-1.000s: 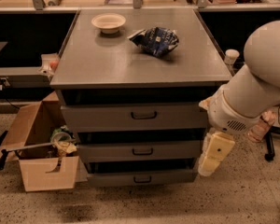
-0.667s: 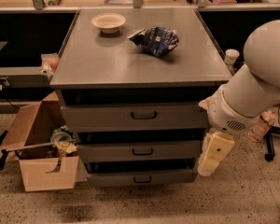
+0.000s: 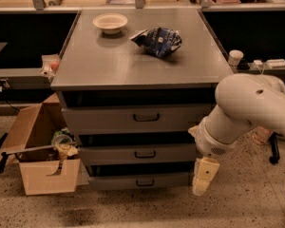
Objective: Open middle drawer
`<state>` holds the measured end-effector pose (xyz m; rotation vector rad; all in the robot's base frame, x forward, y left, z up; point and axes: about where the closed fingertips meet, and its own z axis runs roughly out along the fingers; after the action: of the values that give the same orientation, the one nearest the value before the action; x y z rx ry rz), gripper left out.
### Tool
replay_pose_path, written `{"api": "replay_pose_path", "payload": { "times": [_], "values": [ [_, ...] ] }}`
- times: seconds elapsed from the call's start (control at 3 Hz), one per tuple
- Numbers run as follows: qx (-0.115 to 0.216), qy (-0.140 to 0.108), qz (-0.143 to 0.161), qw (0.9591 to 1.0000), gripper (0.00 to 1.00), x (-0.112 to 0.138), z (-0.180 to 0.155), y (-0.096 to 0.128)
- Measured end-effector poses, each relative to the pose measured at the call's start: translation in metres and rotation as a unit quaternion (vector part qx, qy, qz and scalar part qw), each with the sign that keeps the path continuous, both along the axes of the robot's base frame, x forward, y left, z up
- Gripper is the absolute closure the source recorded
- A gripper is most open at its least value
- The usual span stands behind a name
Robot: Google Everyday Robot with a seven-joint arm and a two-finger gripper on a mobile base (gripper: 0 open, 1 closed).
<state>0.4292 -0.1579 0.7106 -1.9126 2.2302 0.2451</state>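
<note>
A cardboard box (image 3: 42, 172) is sitting on the floor at 9 o'clock from the grey cabinet. A bowl (image 3: 110, 22) and a blue bag (image 3: 157, 41) are resting on its counter (image 3: 133, 68). The middle drawer (image 3: 142, 154) (small dark handle) is sitting closed and untouched. The tool (image 3: 203, 179) is hanging at 4 o'clock from that handle, apart from it; I cannot tell whether it is open or closed. Reaching, gripping and pulling are all awaiting.
</note>
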Motion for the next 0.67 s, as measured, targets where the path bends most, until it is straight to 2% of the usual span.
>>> {"api": "replay_pose_path", "payload": {
  "times": [0.33,0.67],
  "values": [
    [0.010,0.020,0.026,0.9994,0.00,-0.004,-0.084,0.004],
    [0.056,0.036,0.040,0.9970,0.00,0.011,-0.174,0.004]
  ]
}}
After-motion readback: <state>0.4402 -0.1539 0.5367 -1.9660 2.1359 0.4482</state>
